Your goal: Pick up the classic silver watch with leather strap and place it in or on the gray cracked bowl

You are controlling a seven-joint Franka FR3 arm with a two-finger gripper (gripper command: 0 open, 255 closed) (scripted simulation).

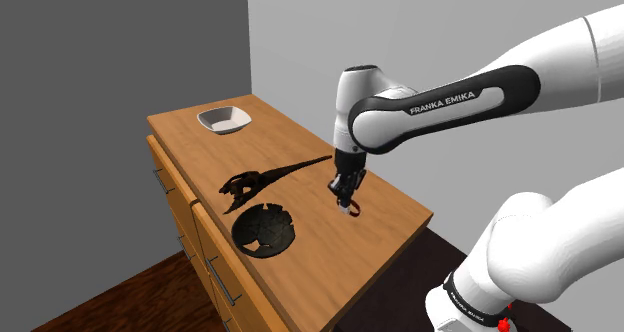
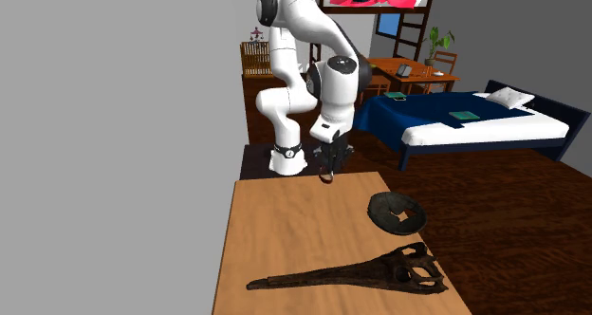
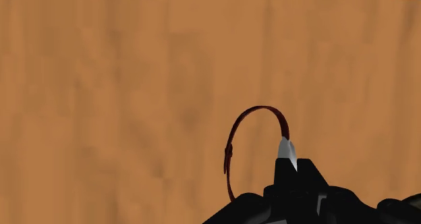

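Hand (image 1: 346,200) is pinching the watch (image 3: 287,150) by its silver case, with the dark red strap looping out past the fingertips, over the wooden table (image 1: 282,140) near its edge. Dark cracked bowl (image 1: 265,231) is sitting apart from the hand, beside a long dark skull-like piece (image 1: 272,176).

- White arm (image 1: 470,90) rises from the shoulder view's lower right, bends at the elbow, and the forearm reaches out toward that view's left.
- From the second exterior view it stands tall, folds over at the top and drops back down.
- Wrist (image 1: 353,115) is turned so the hand points pretty much straight down.
- Black gripper (image 1: 346,198) hangs below it, with the fingers (image 3: 300,182) pinched together on the watch (image 3: 287,150) at its silver case and the strap loop sticking out past the tips.
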